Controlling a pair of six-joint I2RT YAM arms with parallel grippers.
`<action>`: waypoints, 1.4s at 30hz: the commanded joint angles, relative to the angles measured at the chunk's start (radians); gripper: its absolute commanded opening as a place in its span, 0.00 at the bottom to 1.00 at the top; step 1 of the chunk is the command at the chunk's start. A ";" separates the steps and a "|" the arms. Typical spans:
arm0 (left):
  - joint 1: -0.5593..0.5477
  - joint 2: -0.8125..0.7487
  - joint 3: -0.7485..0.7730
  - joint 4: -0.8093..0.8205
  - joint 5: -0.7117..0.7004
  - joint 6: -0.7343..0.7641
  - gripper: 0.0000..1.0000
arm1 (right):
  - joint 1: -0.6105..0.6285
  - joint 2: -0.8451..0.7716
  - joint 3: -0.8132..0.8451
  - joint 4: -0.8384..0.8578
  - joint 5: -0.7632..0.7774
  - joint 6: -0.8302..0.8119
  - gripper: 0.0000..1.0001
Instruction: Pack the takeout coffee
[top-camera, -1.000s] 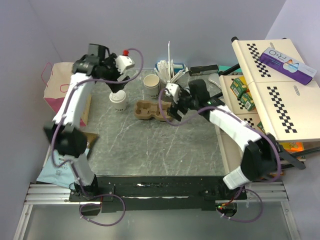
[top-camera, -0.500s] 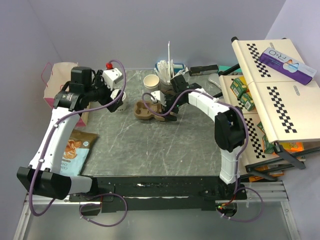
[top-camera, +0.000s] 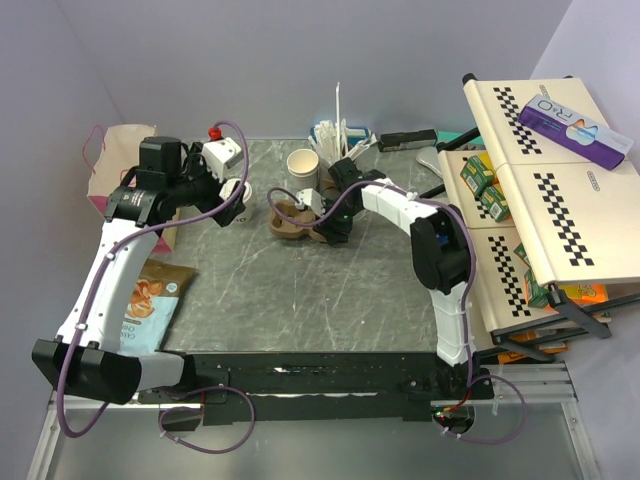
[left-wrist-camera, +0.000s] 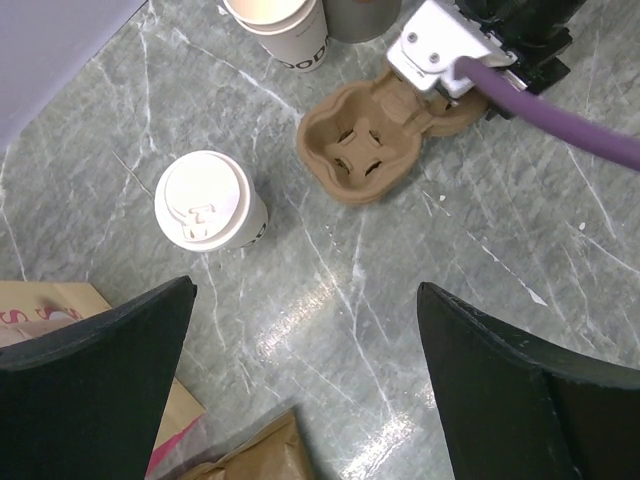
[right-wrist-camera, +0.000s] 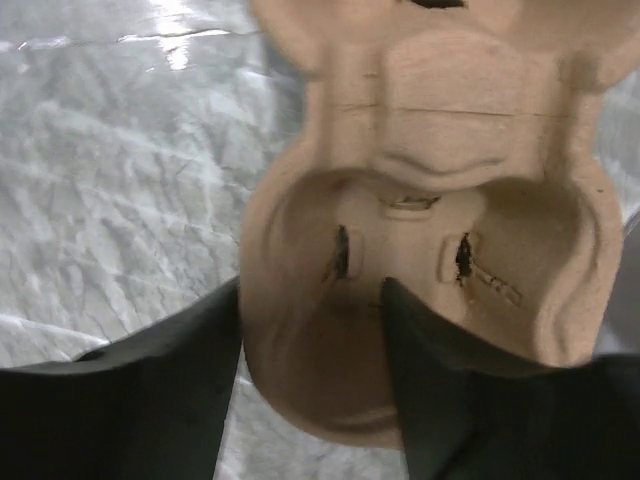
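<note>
The takeout coffee (left-wrist-camera: 205, 200), a white paper cup with its lid on, stands upright on the grey marble table left of the brown cardboard tray (left-wrist-camera: 365, 150). My left gripper (left-wrist-camera: 305, 288) hangs open above the table, nearer to me than the cup and holding nothing. In the top view it (top-camera: 232, 200) covers most of the cup. My right gripper (right-wrist-camera: 310, 285) straddles the wall of the tray (right-wrist-camera: 430, 200): one finger lies against the outside, and the other stands in the well, apart from the wall. It reaches the right end of the tray (top-camera: 290, 220).
An open, lidless paper cup (top-camera: 302, 165) stands behind the tray, beside a grey cup of straws and stirrers (top-camera: 338, 150). A pink-handled paper bag (top-camera: 115, 165) and a snack bag (top-camera: 150, 295) lie at the left. A shelf of boxes (top-camera: 540, 170) lines the right edge.
My right gripper came down onto the tray's right well and its jaws narrowed around the wall. My left arm drew back from above the lidded cup and has since barely moved.
</note>
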 joint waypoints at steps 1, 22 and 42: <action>0.005 -0.022 0.005 0.046 0.027 -0.018 0.99 | 0.006 -0.067 -0.055 0.067 0.093 0.198 0.50; 0.005 0.098 0.036 0.123 0.143 -0.045 0.99 | -0.179 -0.495 -0.602 0.032 0.352 0.897 0.41; 0.005 0.165 0.134 0.088 0.208 -0.045 0.99 | -0.255 -0.366 -0.188 -0.109 0.231 0.652 0.81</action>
